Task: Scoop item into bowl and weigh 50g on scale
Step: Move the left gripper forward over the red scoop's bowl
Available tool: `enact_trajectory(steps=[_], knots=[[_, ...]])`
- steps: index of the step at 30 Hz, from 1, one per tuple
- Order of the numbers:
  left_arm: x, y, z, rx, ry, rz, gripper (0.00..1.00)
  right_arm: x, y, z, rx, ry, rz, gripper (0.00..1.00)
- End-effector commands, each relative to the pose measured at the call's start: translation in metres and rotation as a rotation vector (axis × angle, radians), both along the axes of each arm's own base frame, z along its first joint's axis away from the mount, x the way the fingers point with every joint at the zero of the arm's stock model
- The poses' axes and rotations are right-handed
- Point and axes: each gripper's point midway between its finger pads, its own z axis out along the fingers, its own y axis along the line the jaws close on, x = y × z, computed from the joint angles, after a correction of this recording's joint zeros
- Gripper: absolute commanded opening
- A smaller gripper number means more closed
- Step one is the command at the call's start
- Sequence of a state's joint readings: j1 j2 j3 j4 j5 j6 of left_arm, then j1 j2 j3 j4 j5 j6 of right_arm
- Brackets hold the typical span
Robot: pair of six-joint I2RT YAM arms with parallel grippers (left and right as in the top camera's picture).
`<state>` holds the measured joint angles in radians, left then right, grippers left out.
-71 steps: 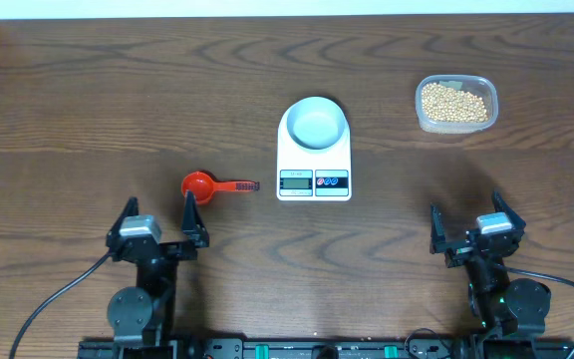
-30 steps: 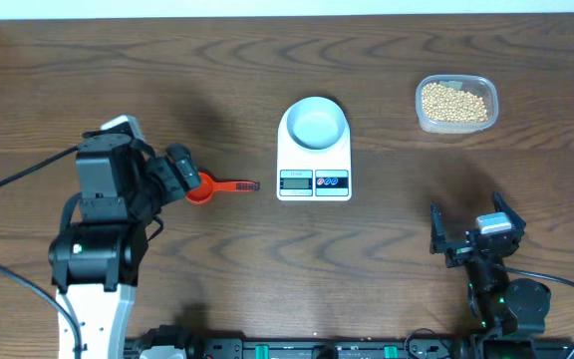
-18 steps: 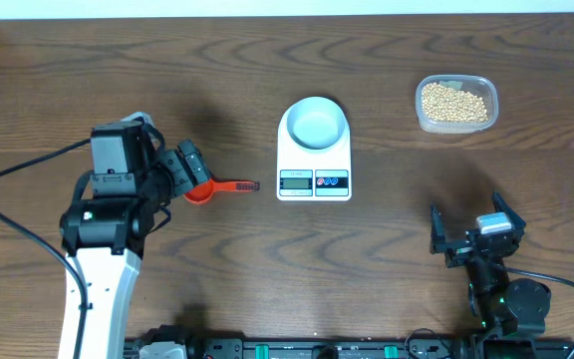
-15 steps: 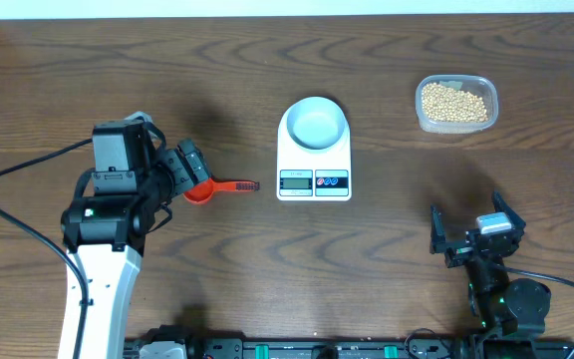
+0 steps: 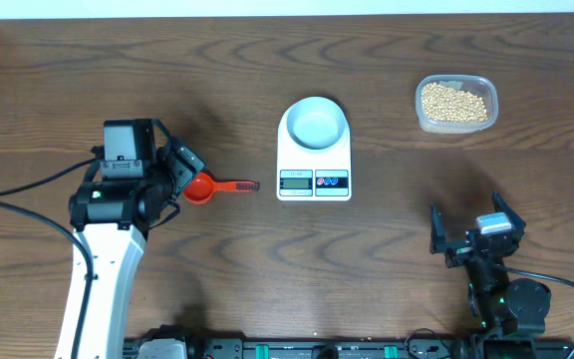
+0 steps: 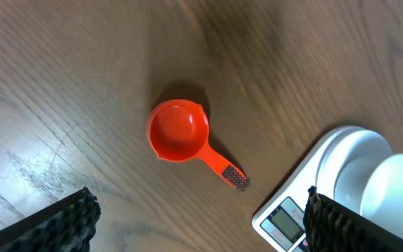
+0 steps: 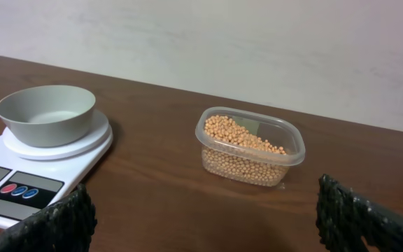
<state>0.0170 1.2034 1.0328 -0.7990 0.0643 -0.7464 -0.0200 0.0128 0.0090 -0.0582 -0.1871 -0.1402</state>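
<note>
Now we hang our left gripper [image 5: 183,178], jaws spread, above the scoop [image 6: 180,131] to grab it; right gripper [image 5: 466,224] rests released

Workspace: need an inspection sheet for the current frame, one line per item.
Surface: dark wood table, no spills seen.
Job's things: pale bowl on white scale, empty; beans in clear tub, far right; red scoop left of the scale, empty.
Clutter: nothing seen.
Grippers: left pincer open over the scoop, holding nothing; right pincer open, parked near edge, holding nothing.
Cables: black cable trails from left arm; second cable loops at right base.
Surroundings: pale wall behind the table; black rail along near edge.
</note>
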Motion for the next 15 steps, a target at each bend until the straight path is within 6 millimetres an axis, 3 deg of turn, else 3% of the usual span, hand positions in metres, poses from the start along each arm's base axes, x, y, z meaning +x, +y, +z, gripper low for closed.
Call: enact_trajectory(steps=[1,15], knots=[[0.004,0.005,0.004,0.000,-0.004,0.056,0.96,0.000,0.002,-0.001,-0.010,-0.001,0.012,0.99],[0.003,0.005,-0.008,-0.006,0.038,0.069,0.96,0.000,0.002,-0.001,-0.010,-0.001,0.011,0.99]])
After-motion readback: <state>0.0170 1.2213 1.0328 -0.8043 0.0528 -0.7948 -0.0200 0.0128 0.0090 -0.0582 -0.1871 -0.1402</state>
